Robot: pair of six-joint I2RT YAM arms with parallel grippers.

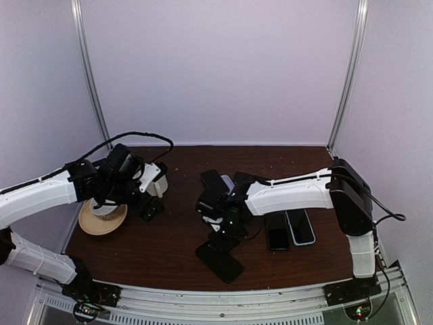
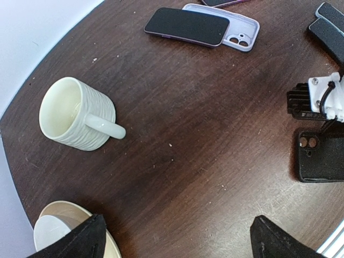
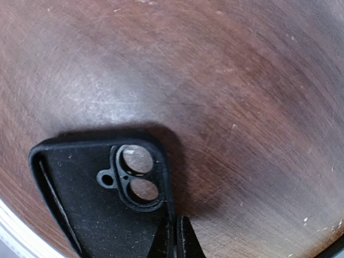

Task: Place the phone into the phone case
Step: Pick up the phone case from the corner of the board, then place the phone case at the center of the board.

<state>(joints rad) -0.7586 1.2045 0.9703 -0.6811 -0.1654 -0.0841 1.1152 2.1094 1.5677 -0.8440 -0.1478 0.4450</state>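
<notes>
Table (image 3: 242,80) — dark wood, scuffed, faint sheen. Case (image 3: 80,215) — matt black, finely grained. Mug (image 2: 88,137) ribbed, pale, glazed, looks ceramic.

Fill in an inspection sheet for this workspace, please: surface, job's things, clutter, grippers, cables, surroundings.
surface: dark wooden table, scratched, with pale specks.
job's things: black phone case near the front edge, empty; black phone lying partly on a lilac case.
clutter: mug; saucer; two more phones.
grippers: left gripper open, holding nothing; right gripper shut on the black phone case's rim.
cables: black cable looped over the left arm.
surroundings: pale walls, metal posts.
</notes>
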